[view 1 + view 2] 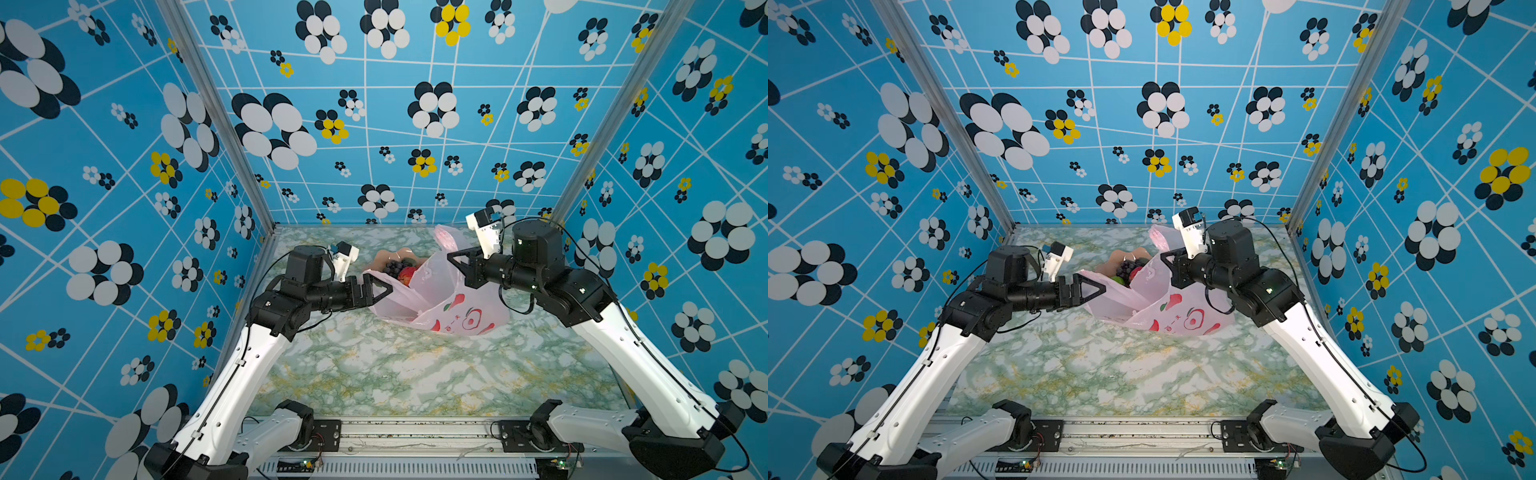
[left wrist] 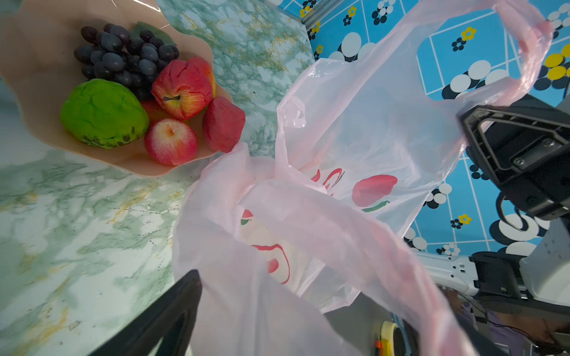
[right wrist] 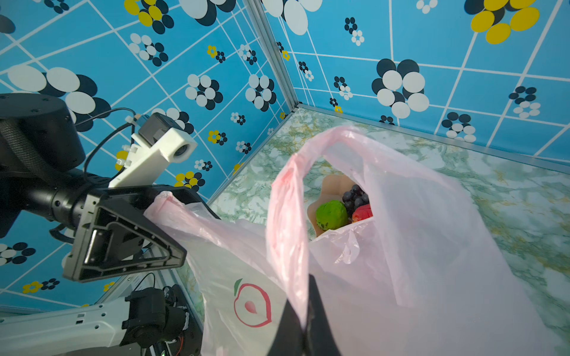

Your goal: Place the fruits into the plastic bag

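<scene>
Though limp, bag (image 1: 440, 316) in right jaws

Blue walls (image 1: 374, 124) printed with white grid lines and black, white and yellow flowers enclose a green-and-white marbled counter (image 1: 395, 374) veined with yellow. Aluminium posts (image 1: 216, 116) stand in the back corners. The light is bright and even.

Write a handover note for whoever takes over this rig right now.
Left claw: open, one bag handle draped over it.
Right claw: shut on the other handle, holding it up.
Bag sits on the table beside the bowl; grapes, green fruit and red fruits all lie in the bowl.
Done: bag mouth spread.
Left: every fruit to bag.
</scene>
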